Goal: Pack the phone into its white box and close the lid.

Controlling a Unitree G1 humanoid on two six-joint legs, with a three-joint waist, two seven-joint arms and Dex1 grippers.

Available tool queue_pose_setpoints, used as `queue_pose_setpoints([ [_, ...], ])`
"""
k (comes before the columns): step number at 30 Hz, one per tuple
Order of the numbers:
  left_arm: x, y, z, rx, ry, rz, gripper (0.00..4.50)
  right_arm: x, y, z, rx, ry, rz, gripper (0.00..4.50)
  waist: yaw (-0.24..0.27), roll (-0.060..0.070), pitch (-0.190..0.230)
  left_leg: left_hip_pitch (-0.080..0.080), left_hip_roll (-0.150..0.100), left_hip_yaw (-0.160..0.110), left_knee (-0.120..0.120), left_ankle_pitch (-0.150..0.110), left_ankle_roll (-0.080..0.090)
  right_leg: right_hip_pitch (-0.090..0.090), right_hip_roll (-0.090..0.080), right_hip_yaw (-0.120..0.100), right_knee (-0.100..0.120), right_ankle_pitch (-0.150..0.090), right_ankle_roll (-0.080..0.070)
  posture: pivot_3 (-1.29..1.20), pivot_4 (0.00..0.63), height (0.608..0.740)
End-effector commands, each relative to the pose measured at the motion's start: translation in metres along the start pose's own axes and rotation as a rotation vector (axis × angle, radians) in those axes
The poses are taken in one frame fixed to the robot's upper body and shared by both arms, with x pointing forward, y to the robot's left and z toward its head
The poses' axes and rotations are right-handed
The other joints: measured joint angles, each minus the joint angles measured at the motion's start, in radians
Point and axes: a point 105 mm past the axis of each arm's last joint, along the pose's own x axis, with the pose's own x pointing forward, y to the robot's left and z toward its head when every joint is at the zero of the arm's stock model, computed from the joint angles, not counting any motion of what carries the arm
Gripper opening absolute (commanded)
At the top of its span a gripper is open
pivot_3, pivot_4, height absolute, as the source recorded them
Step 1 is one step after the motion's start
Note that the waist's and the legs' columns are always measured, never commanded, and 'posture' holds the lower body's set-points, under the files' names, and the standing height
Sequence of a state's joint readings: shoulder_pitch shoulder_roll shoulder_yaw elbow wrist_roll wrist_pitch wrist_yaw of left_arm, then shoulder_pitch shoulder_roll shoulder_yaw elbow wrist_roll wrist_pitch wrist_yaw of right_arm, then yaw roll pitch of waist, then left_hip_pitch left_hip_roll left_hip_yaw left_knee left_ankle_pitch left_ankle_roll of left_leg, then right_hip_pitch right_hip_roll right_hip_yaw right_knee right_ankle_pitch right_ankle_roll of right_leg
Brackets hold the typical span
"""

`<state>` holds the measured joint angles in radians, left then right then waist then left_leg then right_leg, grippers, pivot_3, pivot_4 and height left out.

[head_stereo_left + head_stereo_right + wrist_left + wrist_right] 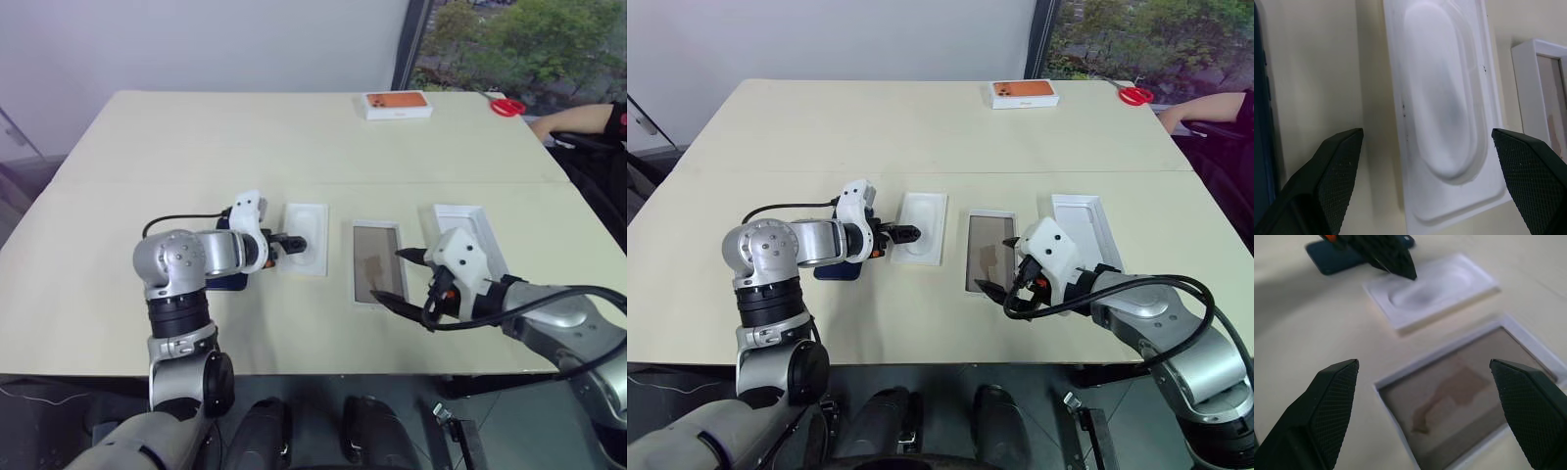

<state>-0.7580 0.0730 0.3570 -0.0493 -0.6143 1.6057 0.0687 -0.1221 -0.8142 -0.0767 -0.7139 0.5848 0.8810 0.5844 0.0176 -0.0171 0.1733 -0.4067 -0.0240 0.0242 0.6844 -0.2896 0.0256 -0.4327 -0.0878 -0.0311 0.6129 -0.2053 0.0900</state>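
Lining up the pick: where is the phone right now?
In the head views the phone lies flat on the table, on the robot's left, partly under the left gripper, just left of the white insert.

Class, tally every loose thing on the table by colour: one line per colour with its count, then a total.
White: 3, the white box, the lid, the insert
Dark blue: 1, the phone
White with orange top: 1, the far box
Red: 1, the scissors
Total: 6

Cream table (pixel 294 137); on it phone (pixel 838 271), white insert (pixel 305 239), white box (pixel 377 264), lid (pixel 470 230); far edge orange-topped box (pixel 397 104), red scissors (pixel 506 106).
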Motion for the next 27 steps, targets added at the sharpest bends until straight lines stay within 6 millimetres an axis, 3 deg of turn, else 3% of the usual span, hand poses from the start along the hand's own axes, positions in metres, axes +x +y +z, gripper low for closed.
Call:
queue_pose_setpoints([
  [1, 0.003, -0.014, -0.001, -0.015, 0.028, -0.088, 4.42, -0.006, 0.0, 0.006, -0.025, 0.001, -0.017, 4.47, 0.001, 0.0, 0.0, 0.0, 0.0, 0.0, 0.0, 0.0, 0.0, 0.0, 0.0, 0.0, 0.0, 0.0, 0.0, 0.0, 0.15, 0.74],
  [2, 0.003, -0.014, -0.001, -0.015, 0.03, -0.09, 4.42, -0.006, 0.0, 0.006, -0.024, 0.002, -0.018, 4.47, 0.002, 0.0, 0.0, 0.0, 0.0, 0.0, 0.0, 0.0, 0.0, 0.0, 0.0, 0.0, 0.0, 0.0, 0.0, 0.0, 0.15, 0.74],
  [5, 0.004, -0.014, -0.002, -0.011, 0.039, -0.09, 3.6, -0.007, 0.0, 0.004, -0.027, 0.008, -0.022, 4.5, 0.002, 0.0, 0.0, 0.0, 0.0, 0.0, 0.0, 0.0, 0.0, 0.0, 0.0, 0.0, 0.0, 0.0, 0.0, 0.0, 0.15, 0.74],
  [12, 0.002, -0.011, 0.0, -0.049, 0.03, -0.093, 0.06, -0.007, 0.002, 0.004, -0.043, 0.009, -0.02, 4.5, -0.002, 0.0, 0.0, 0.0, 0.0, 0.0, 0.0, 0.0, 0.0, 0.0, 0.0, 0.0, 0.0, 0.0, 0.0, 0.0, 0.15, 0.74],
  [21, -0.018, -0.006, 0.015, -0.119, -0.099, -0.157, 0.06, -0.009, -0.002, 0.005, -0.067, 0.016, -0.025, 4.5, -0.003, 0.0, 0.0, 0.0, 0.0, 0.0, 0.0, 0.0, 0.0, 0.0, 0.0, 0.001, 0.0, 0.0, 0.0, 0.0, 0.15, 0.74],
  [25, -0.024, -0.019, 0.018, -0.187, -0.134, -0.296, 0.06, -0.013, -0.009, 0.005, -0.079, 0.023, -0.044, 4.5, 0.003, 0.0, 0.0, 0.0, 0.0, -0.001, 0.0, 0.0, -0.001, 0.0, 0.0, 0.001, 0.0, 0.0, 0.0, 0.0, 0.15, 0.74],
  [27, -0.027, -0.036, 0.018, -0.185, -0.131, -0.392, 0.06, -0.017, -0.015, 0.005, -0.088, 0.031, -0.063, 4.5, 0.008, 0.0, 0.0, -0.001, 0.0, -0.001, 0.0, 0.0, -0.001, 0.0, -0.001, 0.001, 0.0, 0.0, 0.0, 0.0, 0.15, 0.74],
])
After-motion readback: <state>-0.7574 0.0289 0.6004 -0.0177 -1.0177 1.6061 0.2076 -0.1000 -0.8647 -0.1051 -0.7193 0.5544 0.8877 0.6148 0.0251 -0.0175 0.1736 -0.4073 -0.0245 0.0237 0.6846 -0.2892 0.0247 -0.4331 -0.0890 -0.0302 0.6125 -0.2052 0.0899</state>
